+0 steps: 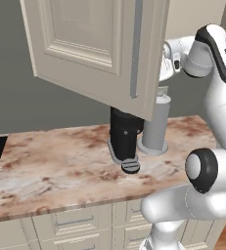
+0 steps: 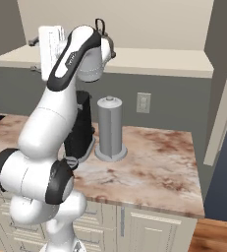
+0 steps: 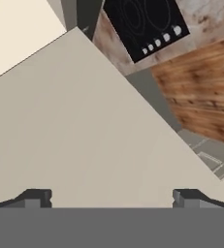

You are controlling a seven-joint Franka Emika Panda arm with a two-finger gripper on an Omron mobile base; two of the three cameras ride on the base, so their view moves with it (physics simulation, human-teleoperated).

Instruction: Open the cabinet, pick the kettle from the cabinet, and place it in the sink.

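1. The cabinet [image 1: 90, 44] door swings open across the upper left of the left base view, its long silver bar handle [image 1: 136, 49] near the door's right edge.
2. In the hand view, the hand [image 3: 111, 197] sits at the bottom with its fingertips [image 3: 36, 197] spread wide, holding nothing, close against a plain cream surface.
3. A black cooktop [image 3: 145, 24] appears at the top of the hand view.
4. On the tabletop [image 1: 60, 166], a black coffee machine [image 1: 124, 139] stands just left of a grey paper towel holder [image 1: 156, 124].
5. The kettle's dark handle [image 2: 101, 24] seems to peek above the arm at upper centre of the right base view; I cannot tell more.
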